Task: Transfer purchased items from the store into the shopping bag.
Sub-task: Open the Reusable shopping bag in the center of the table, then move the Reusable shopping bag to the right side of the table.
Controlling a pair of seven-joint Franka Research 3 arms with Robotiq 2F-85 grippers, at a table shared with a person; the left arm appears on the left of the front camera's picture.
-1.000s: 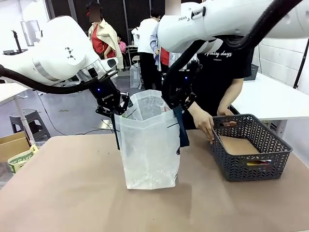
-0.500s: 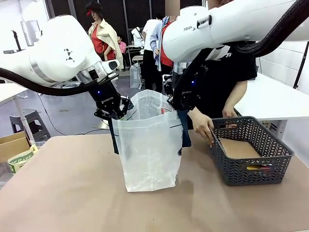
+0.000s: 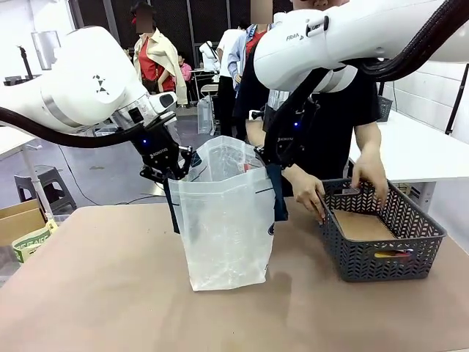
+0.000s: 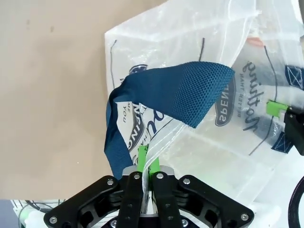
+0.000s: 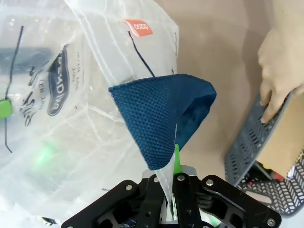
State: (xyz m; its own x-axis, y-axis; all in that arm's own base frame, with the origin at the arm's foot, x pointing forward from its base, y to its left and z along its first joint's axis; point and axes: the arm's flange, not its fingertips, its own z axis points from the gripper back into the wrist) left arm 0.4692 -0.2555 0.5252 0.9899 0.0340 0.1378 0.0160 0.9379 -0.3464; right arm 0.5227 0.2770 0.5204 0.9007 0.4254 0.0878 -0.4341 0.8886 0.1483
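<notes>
Your left pincer (image 4: 146, 154) is clamped shut on one rim of the shopping bag (image 3: 227, 227), which stands upright mid-table (image 3: 110, 293). Your right pincer (image 5: 173, 156) pinches the opposite rim, half hidden behind a drooping blue handle (image 5: 156, 118). The bag's cloudy wall blurs whatever lies inside, and to the right a person's hand (image 3: 308, 192) holds the grey basket (image 3: 381, 246).

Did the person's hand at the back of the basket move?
Yes. The hand slid toward picture right along the basket's far rim.
</notes>
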